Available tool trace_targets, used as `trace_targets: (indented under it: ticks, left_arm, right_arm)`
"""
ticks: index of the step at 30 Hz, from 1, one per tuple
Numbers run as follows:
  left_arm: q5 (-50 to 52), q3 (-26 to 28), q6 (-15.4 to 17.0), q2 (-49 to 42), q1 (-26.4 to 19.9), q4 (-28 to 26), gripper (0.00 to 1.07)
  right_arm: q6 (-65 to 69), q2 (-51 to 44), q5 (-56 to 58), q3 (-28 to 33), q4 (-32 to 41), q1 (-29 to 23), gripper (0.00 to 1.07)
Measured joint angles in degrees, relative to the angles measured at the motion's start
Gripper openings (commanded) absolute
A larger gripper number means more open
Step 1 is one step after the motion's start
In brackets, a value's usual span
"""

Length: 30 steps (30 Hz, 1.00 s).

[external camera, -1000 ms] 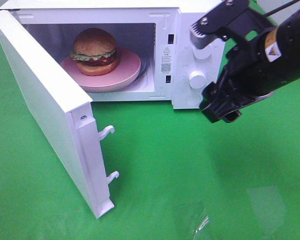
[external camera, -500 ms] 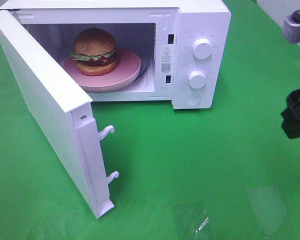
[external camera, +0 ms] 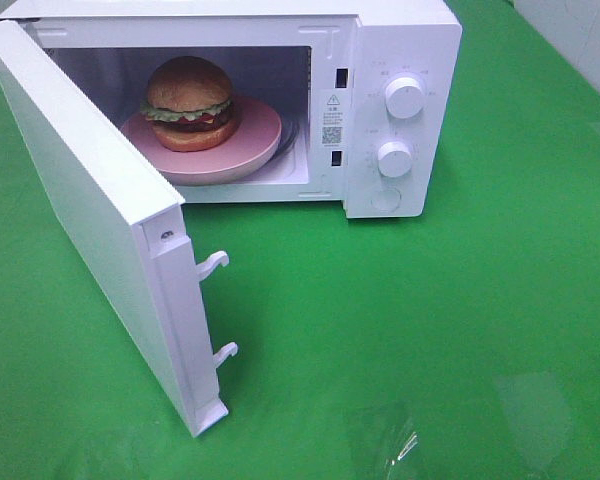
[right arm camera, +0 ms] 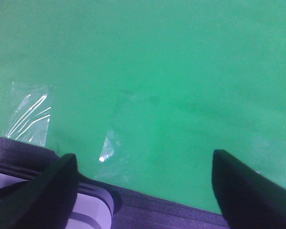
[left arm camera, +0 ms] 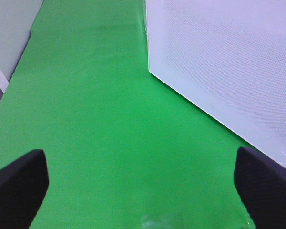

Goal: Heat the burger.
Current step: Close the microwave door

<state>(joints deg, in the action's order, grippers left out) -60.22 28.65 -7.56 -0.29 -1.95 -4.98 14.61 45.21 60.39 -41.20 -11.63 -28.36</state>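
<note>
Burger (external camera: 188,100) on pink plate (external camera: 262,138), left of plate centre, inside microwave (external camera: 400,40) cavity. Door (external camera: 80,215) swung wide open. Microwave at far edge of green surface (external camera: 430,320), left part. Left gripper (left arm camera: 142,188): jaws wide apart, empty, near door's outer face. Right gripper (right arm camera: 145,191): jaws apart, empty, over surface.

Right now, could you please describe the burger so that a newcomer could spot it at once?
Find the white microwave on the green surface, its door swung wide open. Inside sits a pink plate, and on it the burger: a glossy brown domed bun over frilly green lettuce, the only food in view.
</note>
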Motion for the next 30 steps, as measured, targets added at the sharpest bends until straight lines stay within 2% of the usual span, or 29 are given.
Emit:
trace_targets:
  ticks: [6,14,20,22,30]
  left_arm:
    - [0.0,0.0,0.0,0.0,0.0,0.0,0.98]
    - [0.0,0.0,0.0,0.0,0.0,0.0,0.98]
    - [0.0,0.0,0.0,0.0,0.0,0.0,0.98]
    - [0.0,0.0,0.0,0.0,0.0,0.0,0.98]
    - [0.0,0.0,0.0,0.0,0.0,0.0,0.98]
  right_arm:
    - [0.0,-11.8,0.7,5.0,0.1,0.1,0.76]
    - [0.0,-20.1,1.0,10.1,0.7,1.7,0.76]
    - [-2.1,-25.1,-0.3,10.6,2.2,7.1,0.76]
    - [-5.8,-29.2,-0.7,10.6,4.6,10.8,0.76]
    - [-7.3,-36.8,-2.0,11.7,6.4,16.1,0.76]
